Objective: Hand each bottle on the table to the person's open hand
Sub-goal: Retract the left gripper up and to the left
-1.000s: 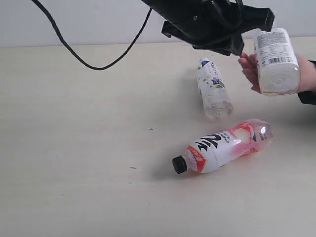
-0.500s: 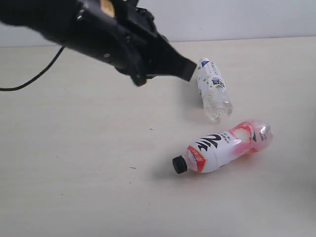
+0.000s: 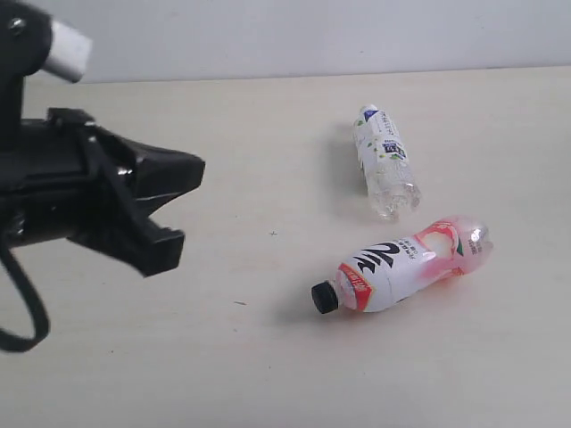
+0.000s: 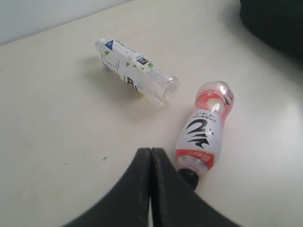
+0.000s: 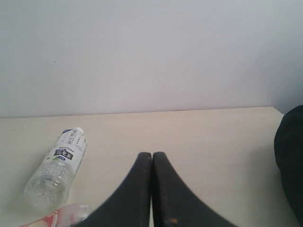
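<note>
Two bottles lie on the pale table (image 3: 223, 357). The silver-green-labelled one with a white cap (image 3: 384, 163) (image 4: 136, 71) (image 5: 56, 163) lies toward the far side. Nearer lies the pink-red bottle with a black cap (image 3: 401, 263) (image 4: 203, 130); only a sliver of the pink-red bottle (image 5: 57, 218) shows in the right wrist view. My left gripper (image 3: 198, 169) (image 4: 150, 150) is shut and empty, far left of both bottles. My right gripper (image 5: 151, 155) is shut and empty, out of the exterior view. The person's hand and the white-labelled bottle it held are out of view.
A pale wall (image 3: 312, 36) runs behind the table's far edge. A black bulk (image 4: 274, 23) shows at the edge of the left wrist view, and another black shape (image 5: 291, 161) at the edge of the right wrist view. A dark cable (image 3: 22, 312) hangs below my left arm.
My left arm swung from the far right, by the hand, back to the left. The hand with the white-labelled bottle has gone from view. The two lying bottles have not moved.
</note>
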Action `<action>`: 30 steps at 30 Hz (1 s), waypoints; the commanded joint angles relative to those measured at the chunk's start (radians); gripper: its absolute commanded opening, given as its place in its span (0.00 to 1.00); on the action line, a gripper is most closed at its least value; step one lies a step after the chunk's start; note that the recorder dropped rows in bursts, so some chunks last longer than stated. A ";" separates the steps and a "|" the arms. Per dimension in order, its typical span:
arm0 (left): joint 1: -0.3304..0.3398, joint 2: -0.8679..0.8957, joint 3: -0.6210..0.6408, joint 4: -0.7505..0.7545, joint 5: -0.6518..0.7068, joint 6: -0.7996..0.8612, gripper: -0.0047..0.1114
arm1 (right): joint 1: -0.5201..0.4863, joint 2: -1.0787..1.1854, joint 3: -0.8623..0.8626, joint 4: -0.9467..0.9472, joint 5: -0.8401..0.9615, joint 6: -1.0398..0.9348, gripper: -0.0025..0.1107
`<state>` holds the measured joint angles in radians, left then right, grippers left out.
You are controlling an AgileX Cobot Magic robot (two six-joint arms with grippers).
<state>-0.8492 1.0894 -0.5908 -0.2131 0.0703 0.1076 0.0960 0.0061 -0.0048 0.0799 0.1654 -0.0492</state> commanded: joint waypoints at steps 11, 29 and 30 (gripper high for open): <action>0.308 -0.347 0.296 -0.003 -0.035 -0.002 0.04 | -0.003 -0.006 0.005 0.000 -0.010 -0.001 0.02; 0.419 -0.373 0.314 -0.007 -0.040 -0.015 0.04 | -0.003 -0.006 0.005 0.000 -0.010 -0.001 0.02; 0.419 -0.373 0.314 -0.007 -0.040 -0.015 0.04 | -0.003 -0.006 0.005 0.000 -0.010 -0.001 0.02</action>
<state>-0.4345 0.7233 -0.2845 -0.2131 0.0510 0.0984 0.0960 0.0061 -0.0048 0.0799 0.1654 -0.0492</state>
